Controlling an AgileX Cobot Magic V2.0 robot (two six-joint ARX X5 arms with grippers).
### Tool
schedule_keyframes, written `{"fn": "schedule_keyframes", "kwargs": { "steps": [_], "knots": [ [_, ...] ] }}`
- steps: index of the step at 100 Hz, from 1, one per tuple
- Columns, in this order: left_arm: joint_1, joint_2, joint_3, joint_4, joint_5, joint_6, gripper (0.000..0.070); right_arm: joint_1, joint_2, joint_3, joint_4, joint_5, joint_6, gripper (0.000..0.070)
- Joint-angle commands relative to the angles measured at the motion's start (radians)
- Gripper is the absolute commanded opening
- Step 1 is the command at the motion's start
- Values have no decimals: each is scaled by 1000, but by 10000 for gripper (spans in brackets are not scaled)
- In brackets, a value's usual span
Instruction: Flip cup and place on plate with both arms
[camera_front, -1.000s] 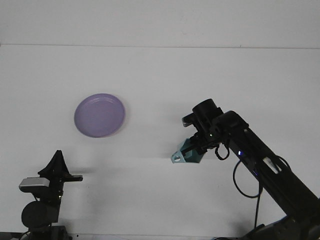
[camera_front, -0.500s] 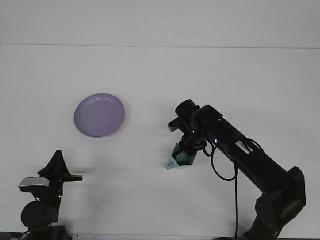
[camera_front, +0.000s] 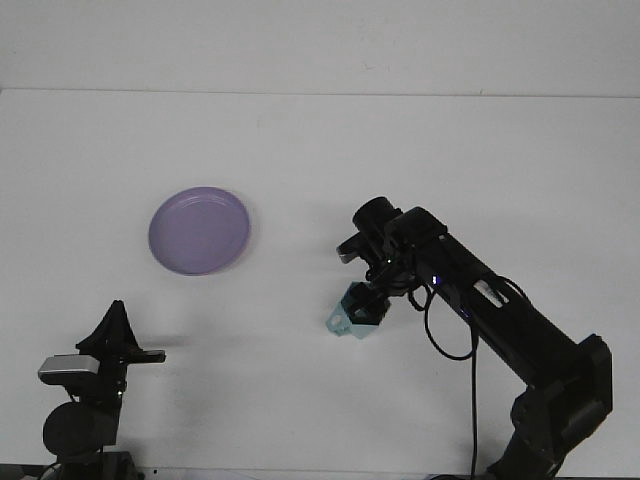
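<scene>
Currently your right end effector (camera_front: 362, 305) is closed on the teal cup (camera_front: 352, 315), tilted just above the counter (camera_front: 500, 160); the purple plate (camera_front: 200, 230) lies well left, nearer your idle left end effector (camera_front: 118, 335).

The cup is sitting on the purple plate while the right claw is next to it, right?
Not quite. The front view shows the teal cup on the white table at the right claw, well away from the purple plate, which has nothing on it. The right claw really is at the cup.
</scene>
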Motion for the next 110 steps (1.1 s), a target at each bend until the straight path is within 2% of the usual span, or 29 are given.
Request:
{"fn": "schedule_keyframes", "kwargs": {
  "steps": [1,11,27,38,52,65,79,110],
  "knots": [
    [0,-2,-11,9,-2,-5,13,-7,-24,32,13,-8,-23,385],
    [0,-2,-8,10,-2,-56,13,-41,-109,32,61,-65,-23,384],
    [0,-2,11,11,-2,-90,13,-125,-299,5,208,-183,-23,384],
    [0,-2,24,10,-2,-104,12,-201,-467,-114,380,-190,-23,378],
    [0,-2,28,10,-2,-103,12,-302,-710,-381,620,-189,-11,367],
    [0,-2,28,8,-2,-103,13,-394,-917,-625,818,-182,18,286],
    [0,-2,28,-2,-2,-103,13,-460,-1083,-806,918,-182,24,3],
    [0,-2,28,-21,-3,-99,13,-505,-1262,-1028,1035,-173,21,0]
  ]
}}
